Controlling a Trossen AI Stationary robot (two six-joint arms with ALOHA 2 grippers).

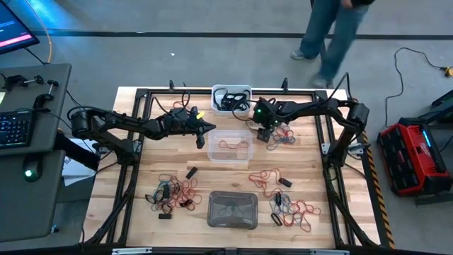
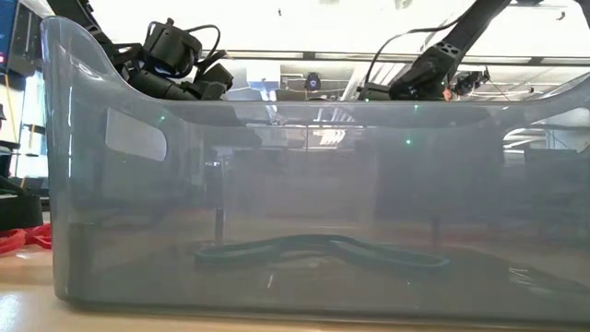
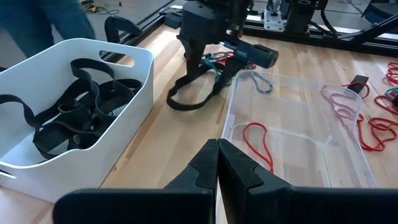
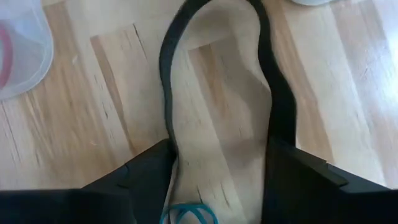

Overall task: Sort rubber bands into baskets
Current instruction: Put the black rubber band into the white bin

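1. Presently the right gripper (image 1: 265,133) is down at the table (image 1: 141,177) just right of the white basket (image 1: 231,98), its fingers (image 4: 298,180) spread wide with a wide black band (image 4: 217,68) looped between and around them; whether it truly grips the band I cannot tell.
2. A small teal band (image 4: 186,214) lies on the wood between those fingers.
3. The left gripper (image 1: 207,127) hangs just left of the clear basket (image 1: 229,146), its fingers (image 3: 205,168) pressed together on nothing.
4. The white basket, at the far edge of the table, holds a tangle of black bands (image 3: 68,106).
5. The clear basket, mid-table, holds one red band.
6. The grey basket (image 1: 232,210) sits at the near edge with a dark band (image 2: 323,249) lying on its floor.
7. Loose red, black and teal rubber bands (image 1: 173,193) lie in clusters left and right of the grey basket.
8. A person's legs (image 1: 329,35) stand beyond the table.
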